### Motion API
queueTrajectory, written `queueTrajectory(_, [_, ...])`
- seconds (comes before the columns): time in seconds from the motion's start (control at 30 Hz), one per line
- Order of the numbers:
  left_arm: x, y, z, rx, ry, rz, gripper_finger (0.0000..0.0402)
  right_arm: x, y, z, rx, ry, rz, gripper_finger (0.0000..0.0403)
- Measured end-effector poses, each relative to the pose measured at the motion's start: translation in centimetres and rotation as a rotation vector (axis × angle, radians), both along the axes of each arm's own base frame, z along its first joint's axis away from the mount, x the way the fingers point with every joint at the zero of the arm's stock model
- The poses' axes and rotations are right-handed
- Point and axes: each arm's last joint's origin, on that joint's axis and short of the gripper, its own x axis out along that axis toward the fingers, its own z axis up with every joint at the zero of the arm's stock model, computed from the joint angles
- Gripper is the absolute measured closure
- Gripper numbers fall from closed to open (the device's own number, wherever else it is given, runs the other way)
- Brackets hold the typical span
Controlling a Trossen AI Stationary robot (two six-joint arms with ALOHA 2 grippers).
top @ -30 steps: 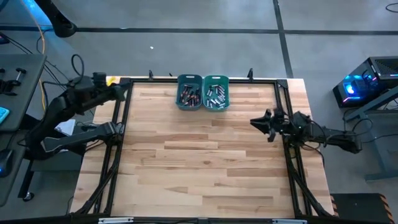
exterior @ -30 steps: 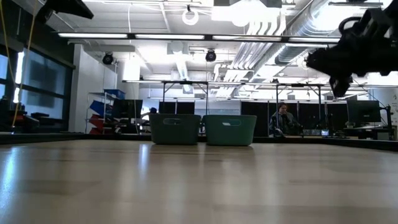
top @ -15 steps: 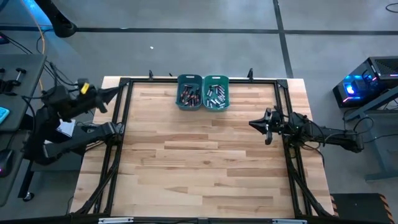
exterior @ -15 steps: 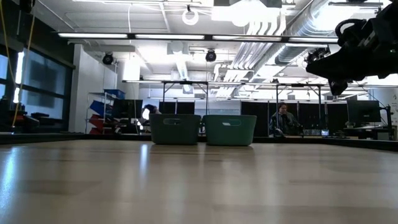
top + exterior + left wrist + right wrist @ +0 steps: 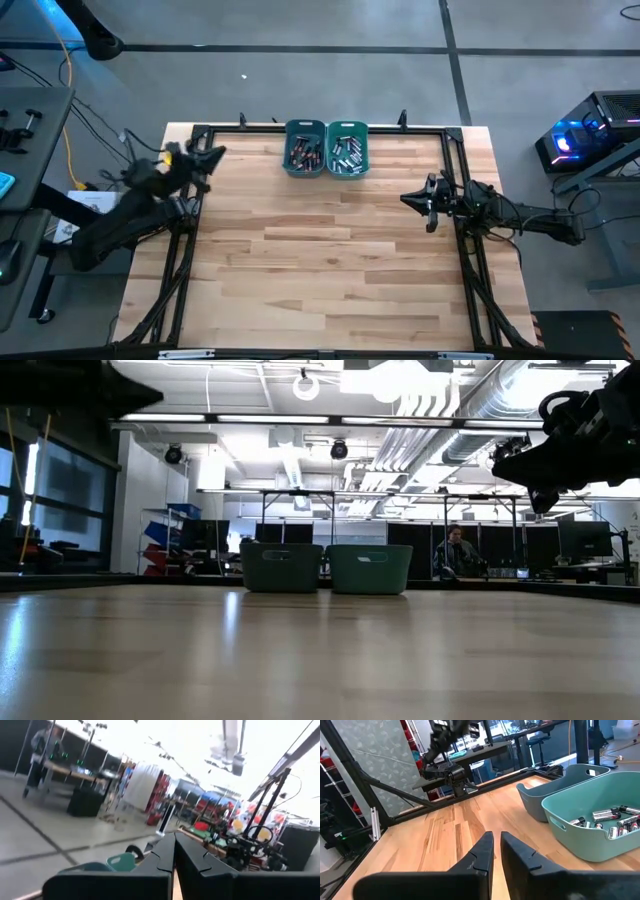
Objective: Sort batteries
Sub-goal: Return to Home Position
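Note:
Two teal bins stand side by side at the middle of the table's far edge. The left bin (image 5: 305,148) (image 5: 281,567) holds dark, copper-marked batteries (image 5: 304,155). The right bin (image 5: 347,150) (image 5: 600,827) holds silvery batteries (image 5: 346,152) (image 5: 615,820). My left gripper (image 5: 215,153) (image 5: 174,842) hangs shut and empty over the table's far left corner, pointing roughly level toward the bins. My right gripper (image 5: 405,197) (image 5: 496,839) hovers shut and empty above the table's right edge, pointing level toward the left.
A black frame rail (image 5: 193,210) runs along the table's left, right and far edges. The wooden top (image 5: 320,260) in front of the bins lies bare. A person (image 5: 455,550) sits in the room beyond the table.
My left gripper drew back off the table's left edge, then came down and forward over the far left corner, tipping up from a downward slant to about level. My right gripper stayed in place, rolled a little and shut its fingers.

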Motion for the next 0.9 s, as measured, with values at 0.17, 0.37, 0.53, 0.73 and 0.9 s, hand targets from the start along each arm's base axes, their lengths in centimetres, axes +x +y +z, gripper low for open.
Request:
queueTrajectory(0.17, [1.7, 1.0, -4.6, 0.053, -0.018, -0.013, 0.0401, 0.0, 0.0, 0.0, 0.000, 0.000, 0.000, 0.0375])
queueTrajectory(0.37, [2.6, 1.2, -8.7, -0.035, 0.118, -0.037, 0.0401, 0.0, 0.0, 0.0, 0.000, 0.000, 0.000, 0.0375])
queueTrajectory(0.53, [2.6, 1.3, -10.2, -0.118, 0.249, -0.016, 0.0401, 0.0, 0.0, 0.0, 0.000, 0.000, 0.000, 0.0375])
queueTrajectory(0.73, [2.6, 1.4, -10.1, -0.118, 0.248, -0.004, 0.0401, 0.0, 0.0, 0.0, 0.000, 0.000, 0.000, 0.0375])
queueTrajectory(0.9, [2.7, 0.7, -9.9, 0.018, 0.293, -0.035, 0.0401, 0.0, 0.0, 0.0, 0.000, 0.000, 0.000, 0.0375])
